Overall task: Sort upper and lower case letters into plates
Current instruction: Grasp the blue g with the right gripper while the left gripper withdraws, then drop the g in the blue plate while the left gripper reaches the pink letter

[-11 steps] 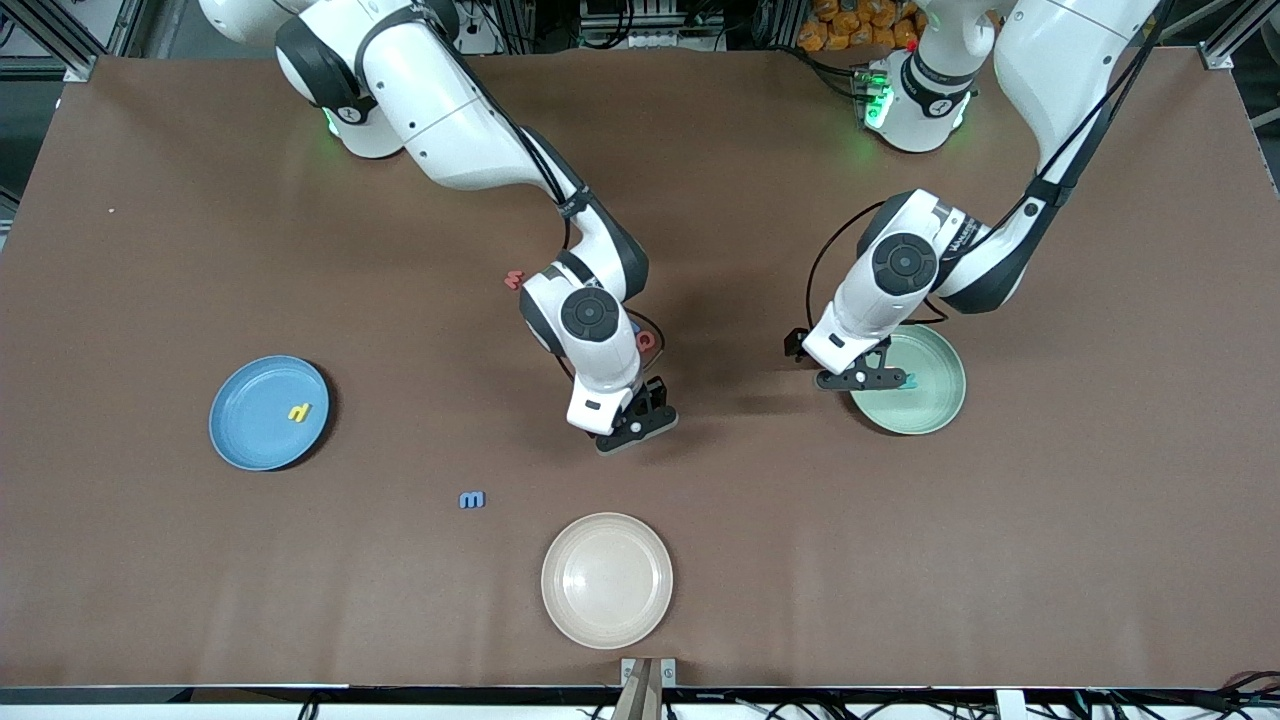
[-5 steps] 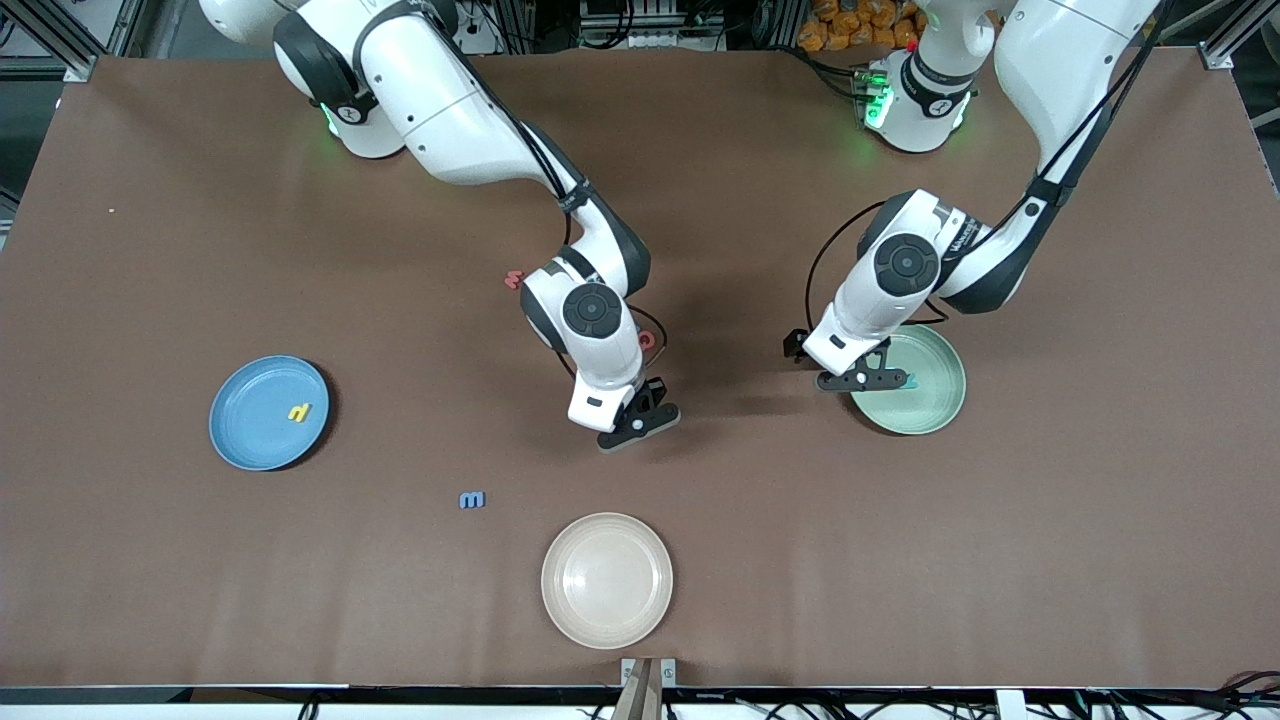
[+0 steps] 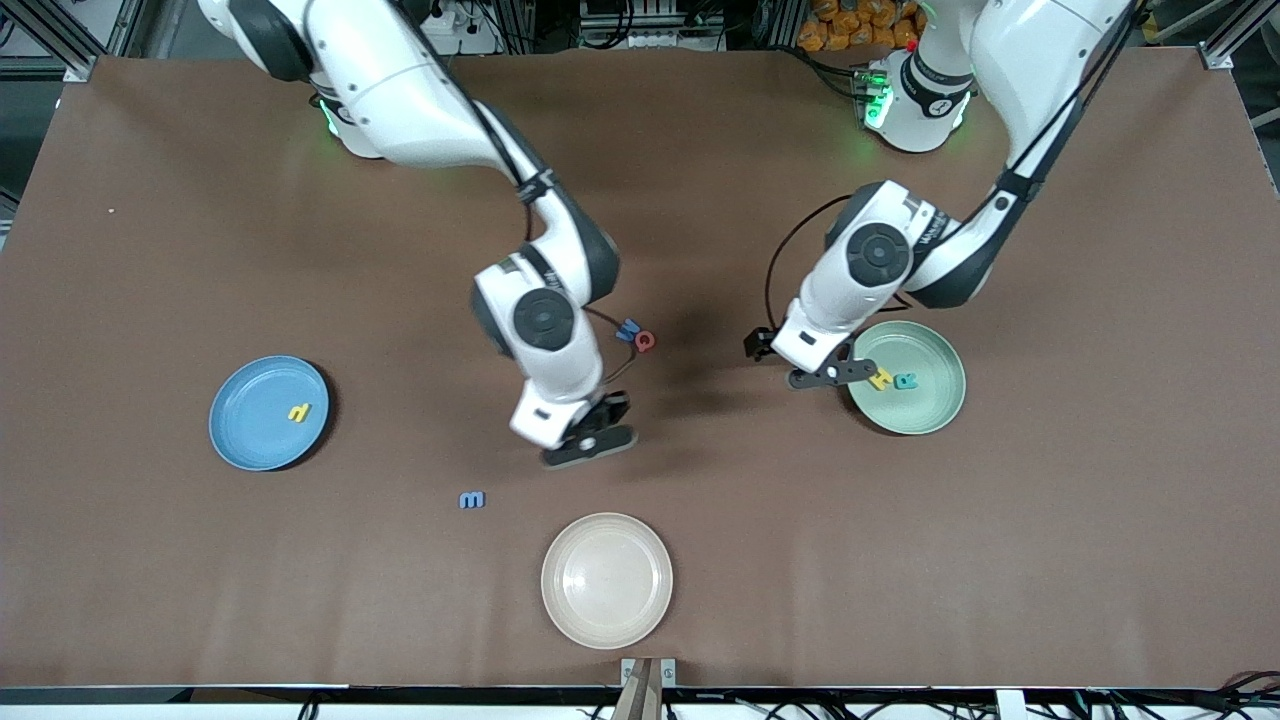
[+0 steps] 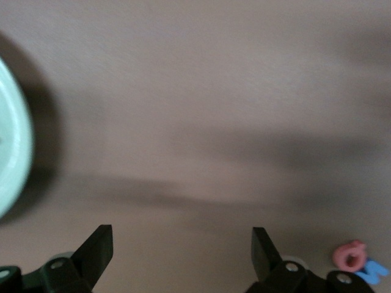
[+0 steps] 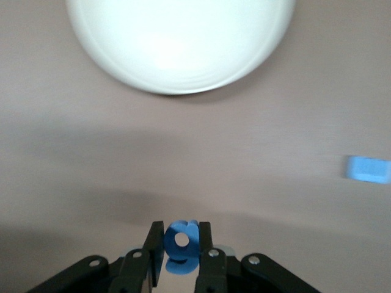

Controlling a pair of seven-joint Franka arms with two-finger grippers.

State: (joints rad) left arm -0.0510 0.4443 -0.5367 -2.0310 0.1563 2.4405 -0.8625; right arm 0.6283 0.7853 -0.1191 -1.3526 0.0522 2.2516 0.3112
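Where the desk (image 3: 150, 250) runs toward the right arm's end, bearing the sky blue plate (image 3: 250, 440), with a yellow letter (image 3: 299, 411) lying in it. Carrying a small blue letter (image 3: 472, 499) flat on bare surface, nearer the front camera than that plate and apart from it. Gripping a rounded blue letter (image 5: 182, 250) in the right tool (image 3: 590, 443), closing both fingers against its sides, hanging over bare desk. Holding a cream-white plate (image 3: 607, 620) close to the front camera's edge. Keeping a red letter (image 3: 646, 342) and a light blue letter (image 3: 627, 330) touching each other mid-desk. Spreading the left tool (image 3: 830, 376) wide, gripping nothing, hovering over bare desk just beside the mint green plate (image 3: 930, 415). Cradling a second yellow letter (image 3: 880, 378) and a teal letter (image 3: 906, 381) side by side in that plate.
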